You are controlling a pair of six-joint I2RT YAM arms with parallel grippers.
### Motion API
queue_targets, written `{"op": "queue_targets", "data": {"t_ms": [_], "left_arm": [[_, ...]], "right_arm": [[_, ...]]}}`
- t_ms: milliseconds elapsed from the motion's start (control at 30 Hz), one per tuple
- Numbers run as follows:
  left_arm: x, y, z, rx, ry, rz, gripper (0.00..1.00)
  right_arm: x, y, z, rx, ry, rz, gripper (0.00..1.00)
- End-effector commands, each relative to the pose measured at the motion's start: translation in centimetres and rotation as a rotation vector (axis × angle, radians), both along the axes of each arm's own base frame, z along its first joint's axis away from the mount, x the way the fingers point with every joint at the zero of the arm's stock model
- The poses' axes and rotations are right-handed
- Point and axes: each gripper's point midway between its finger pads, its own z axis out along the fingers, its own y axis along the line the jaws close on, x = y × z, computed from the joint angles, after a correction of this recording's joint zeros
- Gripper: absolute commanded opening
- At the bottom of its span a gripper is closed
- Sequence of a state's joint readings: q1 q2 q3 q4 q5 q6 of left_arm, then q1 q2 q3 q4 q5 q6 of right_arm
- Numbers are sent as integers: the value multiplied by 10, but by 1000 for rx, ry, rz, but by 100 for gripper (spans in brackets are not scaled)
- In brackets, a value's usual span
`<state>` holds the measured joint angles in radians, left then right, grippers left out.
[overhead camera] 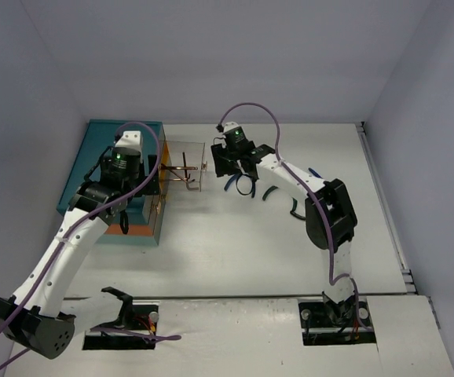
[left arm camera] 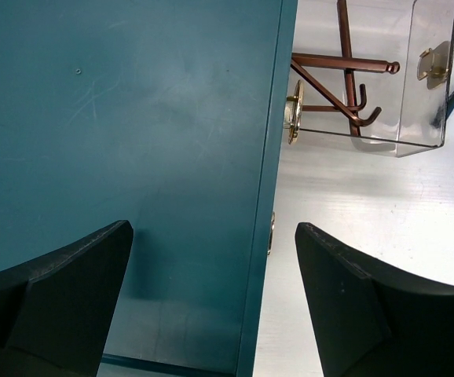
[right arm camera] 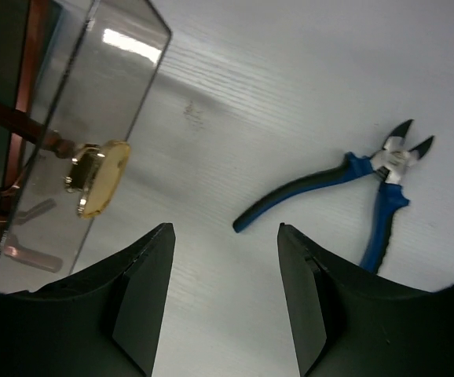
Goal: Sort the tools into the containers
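Right gripper (right arm camera: 224, 232) fingers apart, nothing between, bottom centre of wrist view; blue-handled pliers (right arm camera: 353, 184) flat on table, right of frame; clear drawer (right arm camera: 93, 86) with brass knob (right arm camera: 101, 177) upper left; left gripper (left arm camera: 213, 232) spread wide above teal chest (left arm camera: 133, 118).

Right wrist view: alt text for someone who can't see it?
Blue-handled pliers lie on the white table at right. At left, a clear drawer with a brass knob holds copper-coloured tools. The open, empty pincer frames the bottom edge.
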<state>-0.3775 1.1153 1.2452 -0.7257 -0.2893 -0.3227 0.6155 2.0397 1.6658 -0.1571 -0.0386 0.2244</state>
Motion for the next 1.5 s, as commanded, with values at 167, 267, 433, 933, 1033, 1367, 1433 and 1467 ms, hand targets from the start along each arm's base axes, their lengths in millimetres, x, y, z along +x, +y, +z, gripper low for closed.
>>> {"op": "queue_targets", "data": {"t_ms": [167,267,433,933,1033,1367,1433,1467], "left_arm": [[11,6,4,-4,-61,29,81],[12,5,1,-17,-59,29,81],[13,-1,-4,-37,-50,5,81],[5,-2,3,-64,-82,-18,81],[3,-1,5,-60,-90,-24,81],[0,3,4,-49,-88,-32,81],[-1,4,7,-50,-99,-33,81],[-2,5,9,-49,-105,-35,81]], "right_arm": [[14,82,50,188,-134,119,52],[13,100,61,224,-155,151,52],[7,135,73,300,-182,222,53],[-4,215,79,561,-198,375,54],[-6,221,83,586,-208,388,55],[-14,195,108,631,-210,350,57],[-18,185,105,636,-184,349,57],[-22,179,104,639,-168,352,57]]}}
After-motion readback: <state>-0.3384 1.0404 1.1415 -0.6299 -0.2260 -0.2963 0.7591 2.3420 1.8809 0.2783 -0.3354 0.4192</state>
